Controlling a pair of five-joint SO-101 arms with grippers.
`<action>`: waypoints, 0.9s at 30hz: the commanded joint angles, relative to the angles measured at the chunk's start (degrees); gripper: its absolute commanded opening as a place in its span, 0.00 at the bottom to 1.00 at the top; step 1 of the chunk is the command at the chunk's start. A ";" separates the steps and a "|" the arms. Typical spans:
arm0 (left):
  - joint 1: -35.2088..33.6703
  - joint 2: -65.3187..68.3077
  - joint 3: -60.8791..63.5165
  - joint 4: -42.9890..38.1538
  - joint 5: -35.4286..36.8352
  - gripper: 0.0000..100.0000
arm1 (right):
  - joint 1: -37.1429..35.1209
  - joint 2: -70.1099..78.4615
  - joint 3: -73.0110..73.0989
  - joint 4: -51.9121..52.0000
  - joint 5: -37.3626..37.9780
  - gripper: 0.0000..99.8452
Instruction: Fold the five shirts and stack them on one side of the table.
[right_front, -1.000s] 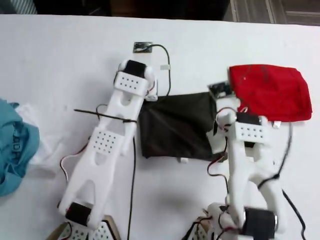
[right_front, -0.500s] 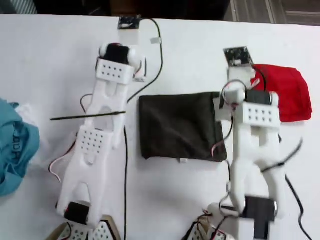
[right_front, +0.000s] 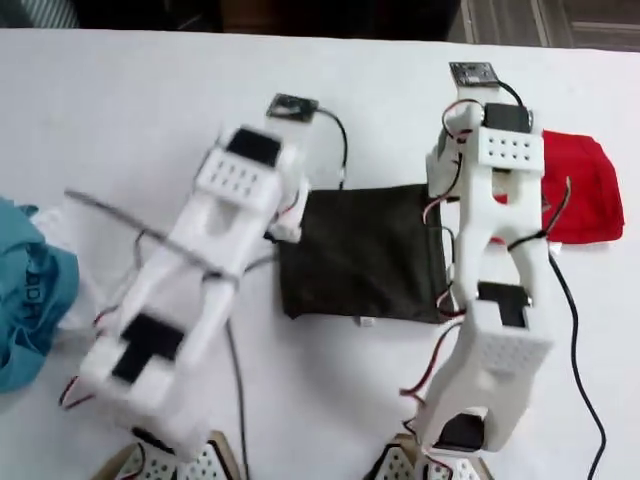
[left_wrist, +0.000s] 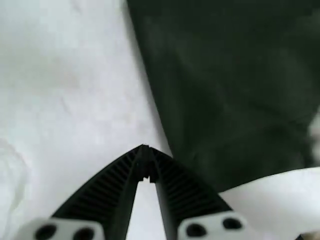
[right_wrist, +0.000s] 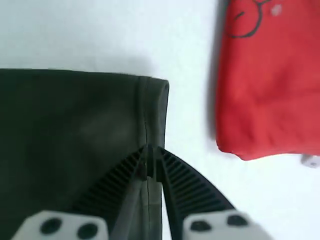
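Here, a dark folded cloth shirt (right_front: 360, 250) lies flat as a rectangle at the middle of the white table (right_front: 130, 100), between the two arms. A red folded cloth shirt (right_front: 585, 195) lies just beside it on the right. A crumpled teal cloth shirt (right_front: 30, 290) sits well apart at the table's left edge.

The left gripper (left_wrist: 145, 152) has its fingers closed tip to tip over bare table, just beside the dark garment's left edge, and holds nothing. The right gripper (right_wrist: 151, 152) has its fingers closed over the stitched hem near the far right corner; whether cloth is pinched cannot be told.

Judged handling: the fabric is light, limp and not fragile. Lifted at one point it would likely sag and unfold, so hold is best taken at two corners of one hemmed edge, through all layers.
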 joint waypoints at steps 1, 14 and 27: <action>0.70 -15.74 21.67 -19.08 0.00 0.03 | -0.92 3.12 -6.07 1.01 -2.64 0.02; 6.95 -19.69 42.77 -37.36 6.77 0.03 | -5.23 6.90 -6.86 -1.63 -6.51 0.02; 10.81 -19.69 45.23 -36.22 13.89 0.03 | -4.97 15.69 -7.30 -2.33 -5.98 0.02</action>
